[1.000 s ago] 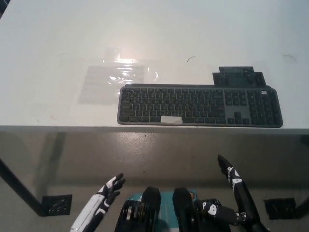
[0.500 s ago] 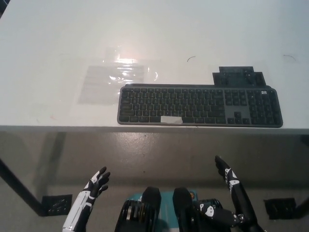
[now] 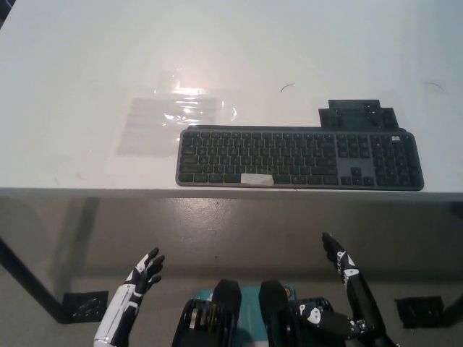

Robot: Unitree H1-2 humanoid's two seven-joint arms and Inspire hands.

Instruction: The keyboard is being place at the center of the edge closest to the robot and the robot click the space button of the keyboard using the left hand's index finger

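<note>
On table (image 3: 87, 58), dark kbd (image 3: 299, 157), pale spacebar (image 3: 257, 179); left robot hand (image 3: 145, 271), right robot hand (image 3: 336, 254) wide.

The counter (image 3: 72, 72) is cut off by the top, left and right edges. The key legends on the keyboard (image 3: 296, 157) are too small to be read. A dark flat object (image 3: 358, 113) behind its right end cannot be identified. The arm of the left robot hand (image 3: 145, 271) is cut off at the bottom edge. The pose of the right robot hand (image 3: 341, 262) can be made out.
</note>
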